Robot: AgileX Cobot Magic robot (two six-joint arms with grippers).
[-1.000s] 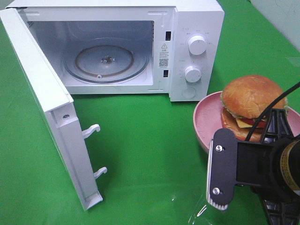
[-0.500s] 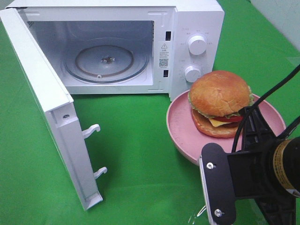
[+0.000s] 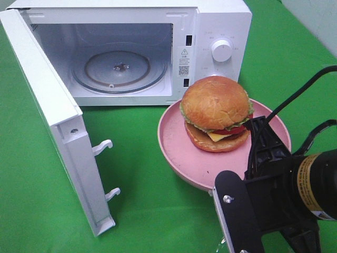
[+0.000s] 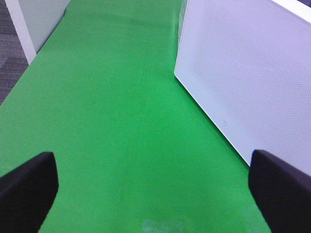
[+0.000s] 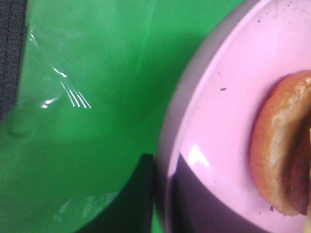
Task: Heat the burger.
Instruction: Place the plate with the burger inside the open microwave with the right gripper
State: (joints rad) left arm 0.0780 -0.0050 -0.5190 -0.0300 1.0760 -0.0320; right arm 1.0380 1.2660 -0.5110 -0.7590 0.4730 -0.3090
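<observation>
left fingers (image 4: 26, 191): spread wide, empty | right fingers (image 5: 129, 204): clamped on pink plate (image 5: 218, 121) rim, burger (image 3: 216, 113) aboard

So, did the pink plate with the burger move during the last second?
Yes. The pink plate carrying the burger moved left, toward the open microwave.

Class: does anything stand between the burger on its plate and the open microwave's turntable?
Nothing visible does. The burger sits on the pink plate, gripped at its rim by the right gripper. The microwave door stands swung wide, and the glass turntable is bare.
</observation>
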